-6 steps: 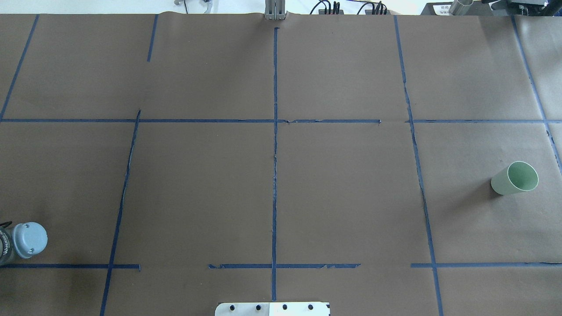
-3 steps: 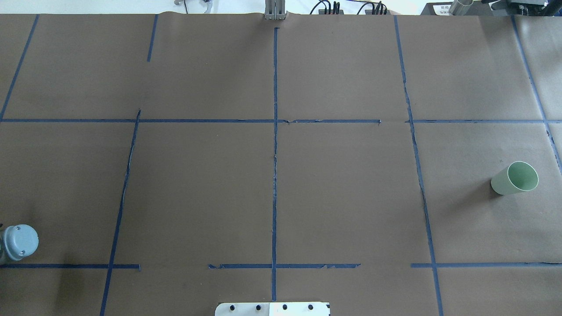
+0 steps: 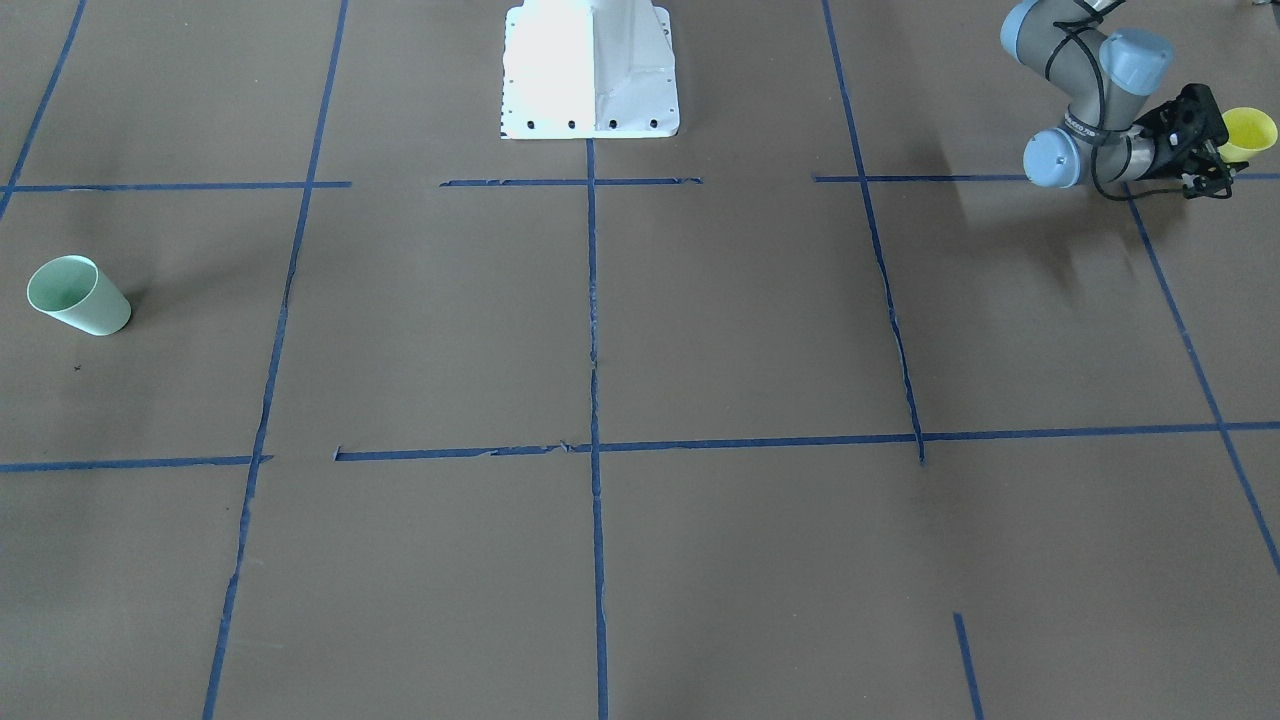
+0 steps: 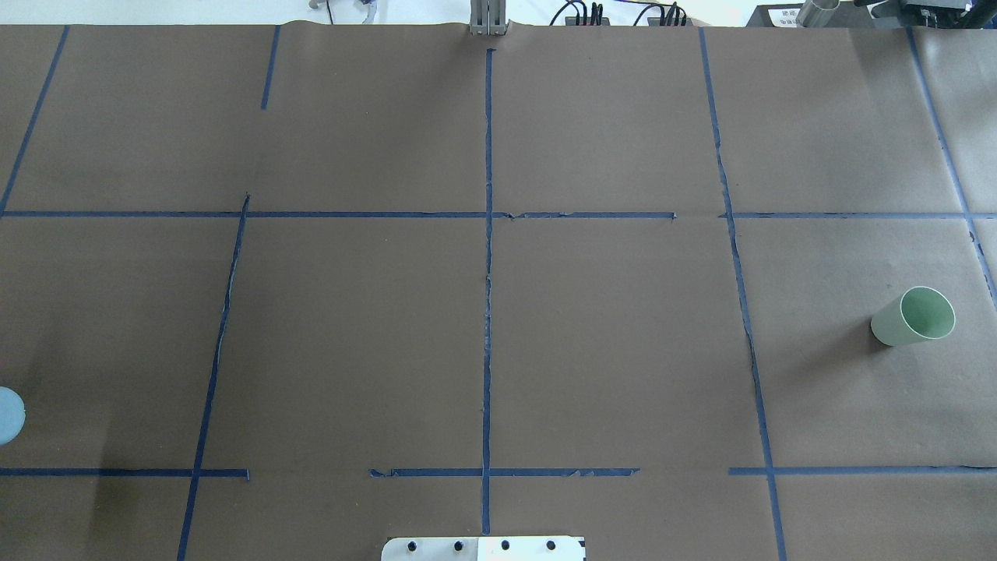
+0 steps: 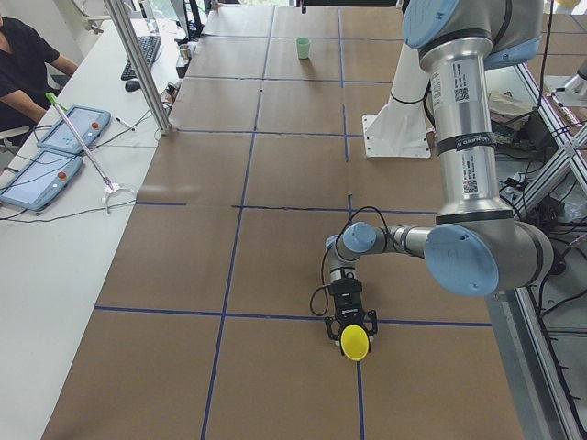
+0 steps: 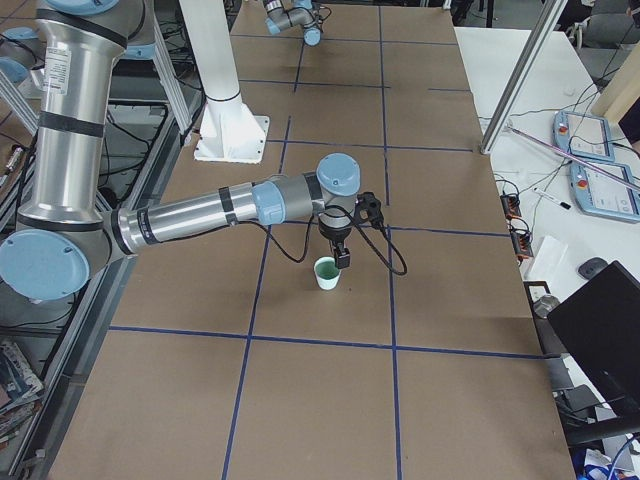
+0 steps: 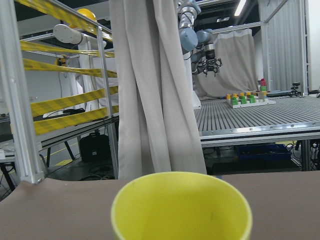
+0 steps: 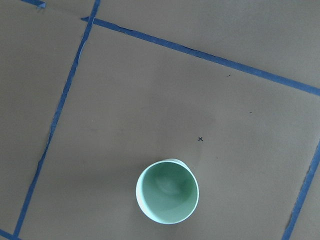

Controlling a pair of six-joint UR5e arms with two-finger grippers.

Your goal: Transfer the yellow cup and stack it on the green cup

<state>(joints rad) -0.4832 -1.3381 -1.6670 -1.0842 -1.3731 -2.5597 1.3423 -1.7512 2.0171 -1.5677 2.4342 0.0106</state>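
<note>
The yellow cup point(image 3: 1250, 132) is held upright near the table's end on my left side; it also shows in the exterior left view point(image 5: 354, 342) and fills the bottom of the left wrist view point(image 7: 180, 207). My left gripper point(image 3: 1220, 150) lies low and level, with its fingers closed on the cup's sides. The green cup point(image 4: 913, 315) stands upright, alone, at the far right; it also shows in the front view point(image 3: 76, 295). My right gripper point(image 6: 341, 258) hangs above the green cup point(image 6: 326, 273), which the right wrist view looks down into point(image 8: 167, 191). It is open.
The white robot base plate point(image 3: 590, 70) sits at the table's near-robot edge. Blue tape lines point(image 4: 487, 257) grid the brown table. A side table with tablets point(image 5: 69, 128) and a metal post point(image 5: 138, 64) runs along the operators' side.
In the overhead view the left arm's grey joint has slid left and is almost out of view. The green cup has not moved.
</note>
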